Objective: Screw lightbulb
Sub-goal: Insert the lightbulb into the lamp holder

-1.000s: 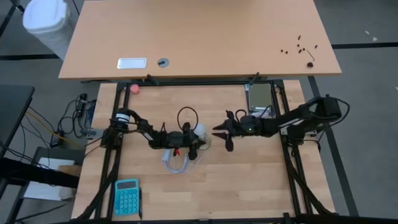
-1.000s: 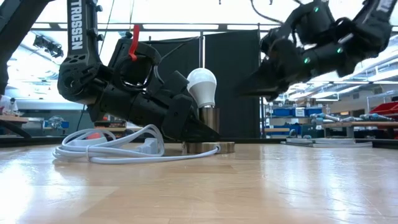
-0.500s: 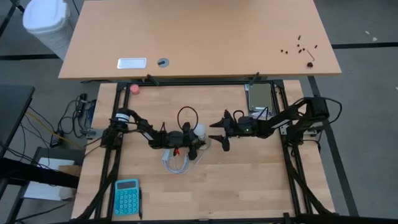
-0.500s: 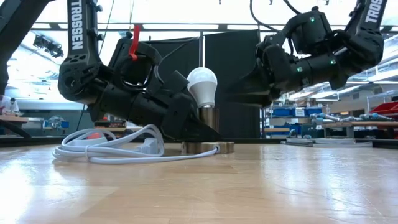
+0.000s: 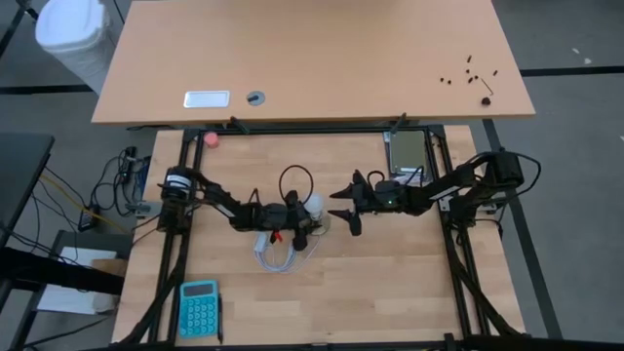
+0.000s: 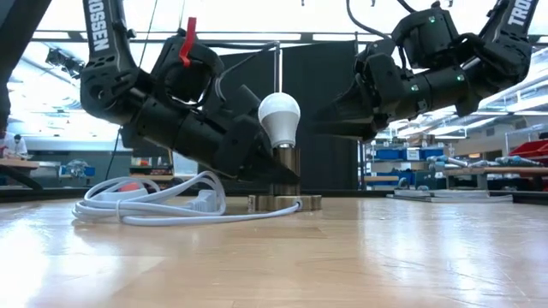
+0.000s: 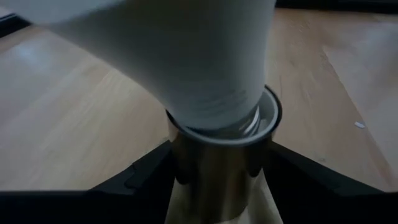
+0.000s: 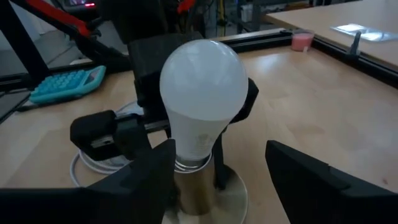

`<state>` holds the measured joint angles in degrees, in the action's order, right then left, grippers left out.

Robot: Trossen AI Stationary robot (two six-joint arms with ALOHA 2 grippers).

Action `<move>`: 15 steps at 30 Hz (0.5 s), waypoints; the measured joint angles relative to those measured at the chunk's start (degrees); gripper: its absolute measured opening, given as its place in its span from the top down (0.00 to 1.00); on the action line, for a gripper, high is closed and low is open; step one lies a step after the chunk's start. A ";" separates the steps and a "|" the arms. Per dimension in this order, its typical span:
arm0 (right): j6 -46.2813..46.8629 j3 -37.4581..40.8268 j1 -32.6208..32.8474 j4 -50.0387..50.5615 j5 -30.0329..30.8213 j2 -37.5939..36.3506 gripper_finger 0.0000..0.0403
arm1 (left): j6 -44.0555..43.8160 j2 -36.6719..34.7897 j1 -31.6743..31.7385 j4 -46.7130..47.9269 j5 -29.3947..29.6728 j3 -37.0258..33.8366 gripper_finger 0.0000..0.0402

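- The white cord (image 6: 145,205) lies coiled on the wooden table (image 6: 360,257), nearest the low camera, and runs to the brass socket (image 6: 285,171), which stands upright on its round base.
- The lightbulb (image 6: 278,120) sits upright in that socket, base down and globe up, near the middle of the table between the two arms.
- The left gripper (image 5: 304,229) reaches in low from the left, its arm sloping down toward the socket. Its wrist view shows one dark finger (image 7: 140,177) on each side of the brass barrel, below the bulb's neck; the jaws stand apart, and I cannot tell whether they touch the metal.
- The right gripper (image 5: 343,207) hangs higher, stretched level from the right, with its tips just beside the bulb. Its jaws are spread wide and hold nothing; in its wrist view the bulb stands in the gap ahead of the fingers (image 8: 305,180), clear of both.
- The high view and the right wrist view both take in the teal calculator (image 5: 199,308) at the near left corner and the pink ball (image 5: 211,138) by the far edge.
- The low view alone shows the right gripper riding at globe height and the left down at socket height.
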<state>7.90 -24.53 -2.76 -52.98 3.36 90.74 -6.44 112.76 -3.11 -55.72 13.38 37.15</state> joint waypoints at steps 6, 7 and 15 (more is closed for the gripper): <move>-0.04 0.00 0.47 0.38 0.02 -0.02 0.36 | 0.16 -2.88 0.00 2.87 0.30 -0.72 0.41; -0.10 0.00 0.67 0.44 0.02 -0.02 0.36 | 0.17 -3.62 0.00 2.92 0.56 -1.49 0.41; -0.35 0.02 0.98 0.80 0.47 -0.02 0.37 | -0.07 -10.81 0.00 1.47 1.93 -8.55 0.41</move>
<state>7.55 -24.51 -1.78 -52.18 3.82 90.72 -6.51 101.95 -3.11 -54.25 15.31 28.59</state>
